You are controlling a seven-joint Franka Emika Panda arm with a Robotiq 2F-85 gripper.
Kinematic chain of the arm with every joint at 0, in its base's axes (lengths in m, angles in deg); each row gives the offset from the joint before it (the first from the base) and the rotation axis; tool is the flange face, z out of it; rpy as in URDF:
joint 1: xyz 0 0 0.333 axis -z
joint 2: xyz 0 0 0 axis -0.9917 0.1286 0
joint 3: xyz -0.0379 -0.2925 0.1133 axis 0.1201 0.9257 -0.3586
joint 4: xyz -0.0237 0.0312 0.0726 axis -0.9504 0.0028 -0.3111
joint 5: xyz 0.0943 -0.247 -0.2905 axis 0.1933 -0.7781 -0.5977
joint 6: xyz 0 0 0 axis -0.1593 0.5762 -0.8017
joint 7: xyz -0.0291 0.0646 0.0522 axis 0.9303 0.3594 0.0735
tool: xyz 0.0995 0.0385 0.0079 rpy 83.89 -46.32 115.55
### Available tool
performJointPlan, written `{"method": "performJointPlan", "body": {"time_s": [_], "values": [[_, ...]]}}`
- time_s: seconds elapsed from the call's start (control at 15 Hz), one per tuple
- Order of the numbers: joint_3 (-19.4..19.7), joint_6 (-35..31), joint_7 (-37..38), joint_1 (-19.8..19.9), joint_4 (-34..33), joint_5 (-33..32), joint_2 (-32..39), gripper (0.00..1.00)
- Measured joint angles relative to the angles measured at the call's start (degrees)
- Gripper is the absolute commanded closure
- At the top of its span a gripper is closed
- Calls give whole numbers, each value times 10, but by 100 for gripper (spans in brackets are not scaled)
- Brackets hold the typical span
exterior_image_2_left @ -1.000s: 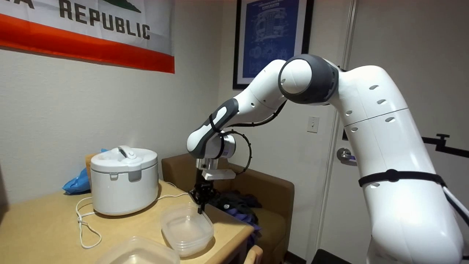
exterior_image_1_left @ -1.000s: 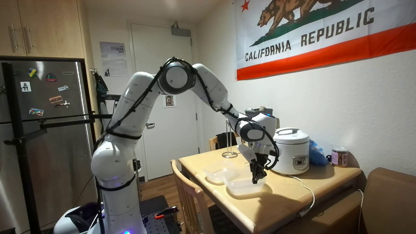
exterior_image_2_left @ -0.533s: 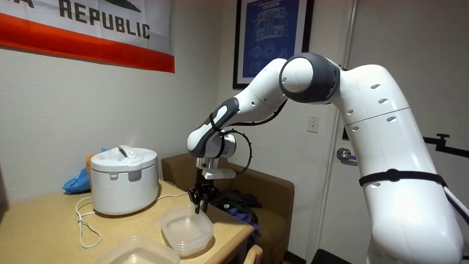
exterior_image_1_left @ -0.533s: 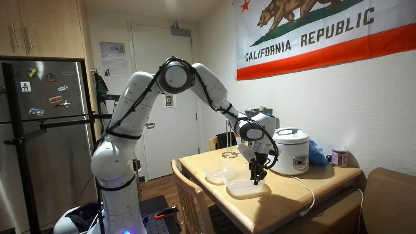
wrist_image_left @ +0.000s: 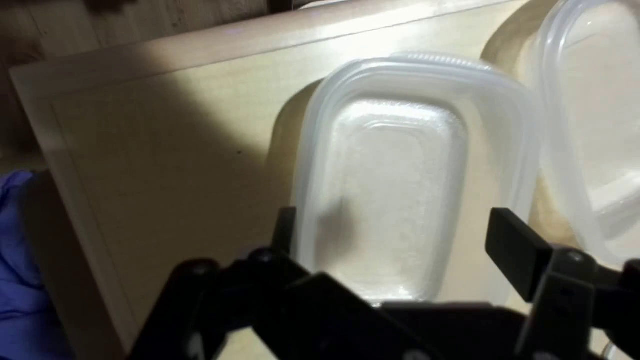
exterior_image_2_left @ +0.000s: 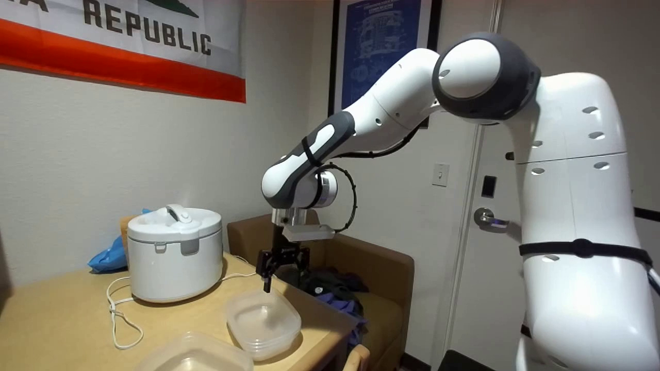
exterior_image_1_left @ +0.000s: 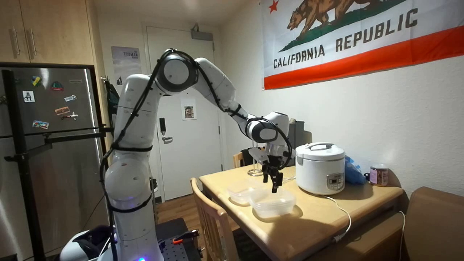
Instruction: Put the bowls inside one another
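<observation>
Pincer (wrist_image_left: 397,232) has risen in both exterior views since the earlier frame; released, jaws spread, bowl (wrist_image_left: 395,185) seen between them in wrist view. Second bowl (wrist_image_left: 592,130) just beside it on surface (wrist_image_left: 200,150), cropped there. Jar (exterior_image_1_left: 378,176) only in an exterior view

Bowls (wrist_image_left: 400,165) — glossy plastic | table (exterior_image_1_left: 311,217) — smooth wood | fridge (exterior_image_1_left: 65,170): shiny metal

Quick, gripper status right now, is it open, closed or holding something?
Gripper: open, its jaws wide apart in the wrist view, holding nothing.
</observation>
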Motion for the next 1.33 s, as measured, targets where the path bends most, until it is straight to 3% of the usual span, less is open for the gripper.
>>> {"method": "performJointPlan", "body": {"time_s": [0.33, 0.67, 1.33], "values": [[-15, 43, 47, -56, -5, -77, -54, 0], [-33, 57, 39, -81, -36, -132, -52, 0], [-54, 54, -138, -86, -131, -161, 61, 0]]}}
